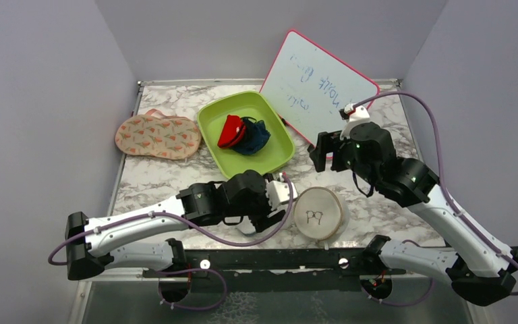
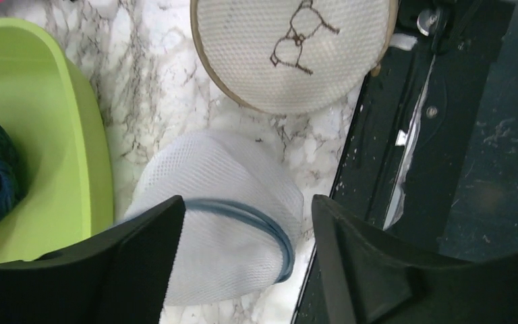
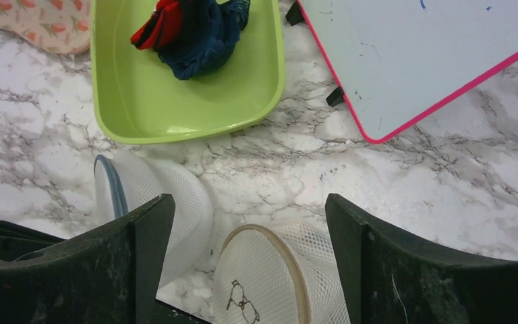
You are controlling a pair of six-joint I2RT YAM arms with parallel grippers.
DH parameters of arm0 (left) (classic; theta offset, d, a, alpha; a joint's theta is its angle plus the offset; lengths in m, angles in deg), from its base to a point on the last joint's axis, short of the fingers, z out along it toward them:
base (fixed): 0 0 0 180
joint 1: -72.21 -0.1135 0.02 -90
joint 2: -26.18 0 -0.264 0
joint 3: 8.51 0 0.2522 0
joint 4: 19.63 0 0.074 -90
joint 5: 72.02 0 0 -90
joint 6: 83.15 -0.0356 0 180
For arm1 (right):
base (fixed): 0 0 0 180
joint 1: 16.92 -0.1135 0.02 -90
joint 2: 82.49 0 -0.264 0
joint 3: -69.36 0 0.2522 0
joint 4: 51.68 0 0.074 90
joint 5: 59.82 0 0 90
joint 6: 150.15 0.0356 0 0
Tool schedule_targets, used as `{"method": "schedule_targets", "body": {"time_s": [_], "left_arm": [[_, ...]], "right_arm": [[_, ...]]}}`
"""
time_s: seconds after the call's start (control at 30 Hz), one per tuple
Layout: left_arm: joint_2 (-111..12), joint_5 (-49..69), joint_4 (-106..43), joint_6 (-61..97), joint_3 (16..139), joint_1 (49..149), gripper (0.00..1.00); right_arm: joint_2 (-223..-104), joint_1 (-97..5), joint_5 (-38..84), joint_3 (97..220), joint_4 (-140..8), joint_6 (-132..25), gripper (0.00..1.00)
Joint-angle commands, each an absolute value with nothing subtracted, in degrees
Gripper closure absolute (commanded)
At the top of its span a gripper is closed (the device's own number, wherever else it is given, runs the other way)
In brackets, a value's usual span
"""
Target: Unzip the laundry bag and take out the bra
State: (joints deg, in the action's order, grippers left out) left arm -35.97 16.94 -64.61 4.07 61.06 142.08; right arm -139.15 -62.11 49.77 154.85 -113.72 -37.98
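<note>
The laundry bag [image 2: 226,236] is white mesh with a grey-blue rim and lies on the marble near the front edge. My left gripper [image 2: 246,212] hovers over it, open and empty, one finger on each side. In the top view the left gripper [image 1: 273,202] hides most of the bag. The bag also shows in the right wrist view [image 3: 175,192]. My right gripper [image 3: 246,206] is open and empty, high above the table [image 3: 405,196]; in the top view it [image 1: 320,152] is right of the tray. A peach floral bra-shaped piece [image 1: 156,136] lies at the back left.
A second mesh bag, beige-rimmed and marked with black glasses [image 1: 319,214] sits right of the bag, close to it [image 2: 290,50]. A green tray [image 1: 276,145] holds red and dark blue cloth [image 1: 243,133]. A pink-edged whiteboard [image 1: 317,84] leans at the back. The black front rail [image 2: 391,169] is beside the bag.
</note>
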Motion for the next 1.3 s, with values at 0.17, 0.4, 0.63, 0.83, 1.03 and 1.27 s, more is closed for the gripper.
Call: {"method": "schedule_targets", "body": {"time_s": [0.17, 0.4, 0.63, 0.83, 1.03, 1.27], "left_arm": [[-34.1, 17.6, -54.7, 11.2, 64.0, 134.8, 0.26], [-32.9, 15.6, -50.6, 16.5, 62.5, 124.0, 0.23], [-30.0, 24.1, -53.6, 20.9, 66.6, 111.5, 0.02], [-24.9, 41.0, -54.0, 19.8, 74.2, 104.7, 0.01], [-16.3, 47.9, -49.3, 18.2, 76.1, 104.6, 0.01], [-12.1, 49.0, -50.4, 19.4, 76.7, 104.6, 0.01]], "right_arm": [[-136.4, -62.1, 46.1, 153.7, -107.3, -40.8, 0.16], [-137.1, -62.1, 44.5, 153.2, -107.3, -41.2, 0.14], [-134.3, -62.1, 45.8, 154.8, -106.0, -43.2, 0.05], [-130.7, -62.1, 48.0, 158.5, -103.4, -46.6, 0.00], [-126.6, -62.1, 51.4, 161.3, -101.4, -50.2, 0.00], [-124.0, -62.1, 50.6, 160.5, -99.3, -51.3, 0.00]]}}
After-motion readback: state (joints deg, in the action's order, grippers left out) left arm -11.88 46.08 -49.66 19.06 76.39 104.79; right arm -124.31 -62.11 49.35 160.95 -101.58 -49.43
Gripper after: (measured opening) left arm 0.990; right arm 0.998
